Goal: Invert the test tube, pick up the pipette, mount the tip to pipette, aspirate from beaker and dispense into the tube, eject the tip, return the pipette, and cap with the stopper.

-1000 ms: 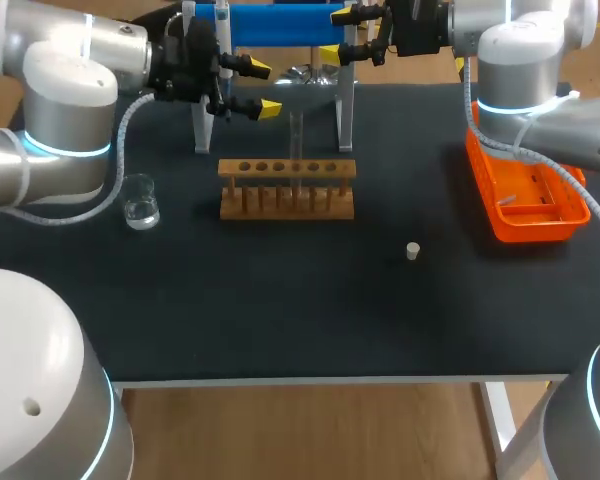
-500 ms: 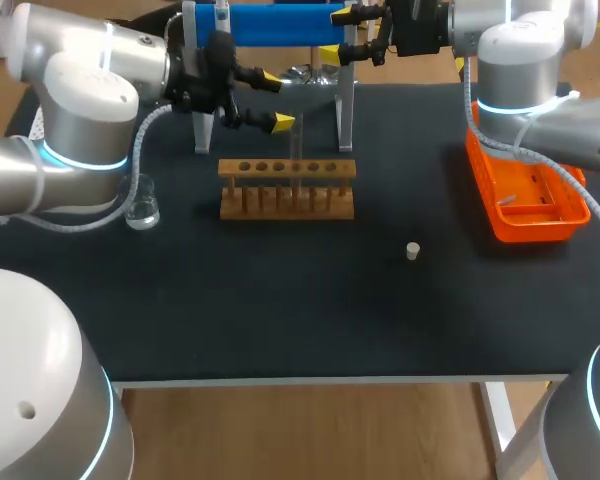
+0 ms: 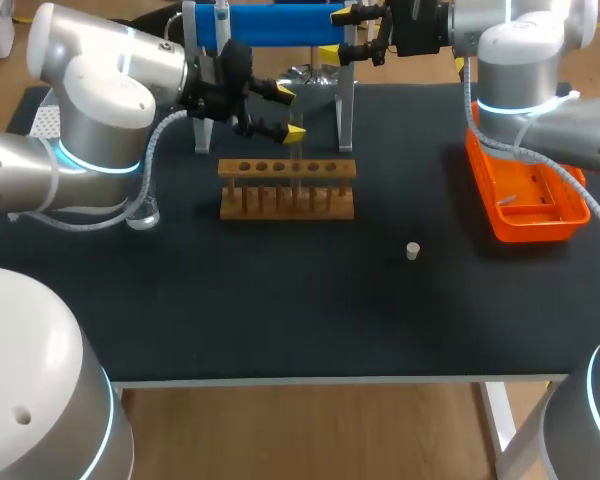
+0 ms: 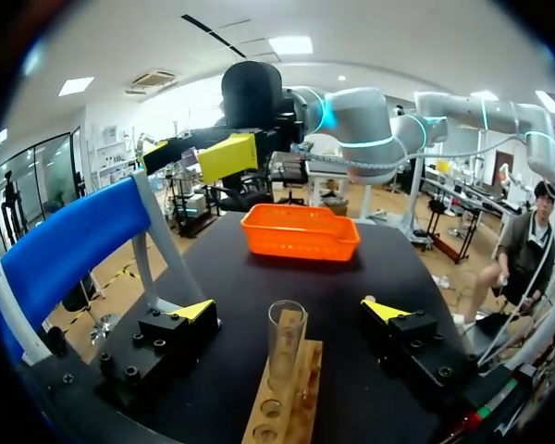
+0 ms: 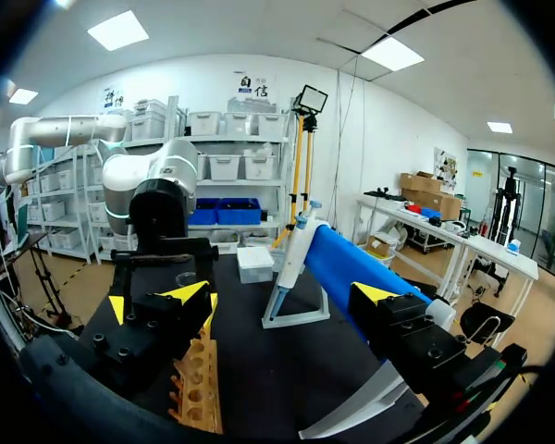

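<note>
The left gripper (image 4: 289, 313) hung with fingers spread wide on either side of the clear test tube (image 4: 285, 344), which stood upright and untouched in the wooden rack (image 3: 286, 187), while the right gripper (image 5: 282, 296), likewise wide apart, sat beside the blue stand (image 3: 280, 25).

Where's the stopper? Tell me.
In the head view the stopper stands alone on the table's right half, between the rack and the orange tray, touching neither.

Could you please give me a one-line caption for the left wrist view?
Open left gripper lined up on the upright test tube in the wooden rack, orange tray ahead.
</note>
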### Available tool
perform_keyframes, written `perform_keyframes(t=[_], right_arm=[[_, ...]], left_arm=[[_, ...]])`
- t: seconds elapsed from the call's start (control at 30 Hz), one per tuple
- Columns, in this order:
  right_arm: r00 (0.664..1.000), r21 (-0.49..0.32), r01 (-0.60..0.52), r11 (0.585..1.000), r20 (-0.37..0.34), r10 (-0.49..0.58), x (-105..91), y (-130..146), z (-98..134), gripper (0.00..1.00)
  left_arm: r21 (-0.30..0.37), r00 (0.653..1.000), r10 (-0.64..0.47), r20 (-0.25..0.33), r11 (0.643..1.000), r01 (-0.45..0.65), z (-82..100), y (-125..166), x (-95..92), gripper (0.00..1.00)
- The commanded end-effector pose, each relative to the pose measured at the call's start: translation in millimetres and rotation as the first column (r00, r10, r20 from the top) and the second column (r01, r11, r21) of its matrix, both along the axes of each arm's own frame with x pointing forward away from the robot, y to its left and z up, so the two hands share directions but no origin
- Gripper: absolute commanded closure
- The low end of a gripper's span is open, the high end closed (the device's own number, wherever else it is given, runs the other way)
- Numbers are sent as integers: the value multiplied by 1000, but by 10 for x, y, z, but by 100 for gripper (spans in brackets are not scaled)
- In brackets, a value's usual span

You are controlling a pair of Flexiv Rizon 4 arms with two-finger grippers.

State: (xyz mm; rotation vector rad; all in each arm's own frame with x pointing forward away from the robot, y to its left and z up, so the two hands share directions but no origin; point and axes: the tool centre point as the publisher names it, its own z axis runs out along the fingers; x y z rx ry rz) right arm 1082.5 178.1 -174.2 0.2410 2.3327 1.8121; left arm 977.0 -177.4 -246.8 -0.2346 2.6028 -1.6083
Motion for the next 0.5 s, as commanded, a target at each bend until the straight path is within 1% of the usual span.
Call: perform_keyframes(t=[0.03,0.27,0.43,0.5], right_arm=[[1000,-2,1,1000,0,-1,-4,-3,4,0],[1000,-2,1,1000,0,-1,-4,-3,4,0],[1000,-2,1,1000,0,-1,-4,-3,4,0],[1000,-2,1,1000,0,-1,-4,-3,4,0]], left_arm=[[0,1000,-10,-9,1000,10,-90,-100,31,0],[6,1000,-17,-23,1000,17,-182,-122,17,0],[4,1000,-15,-19,1000,15,-221,-110,25,0],[16,1000,-6,-9,1000,6,-227,-107,30,0]])
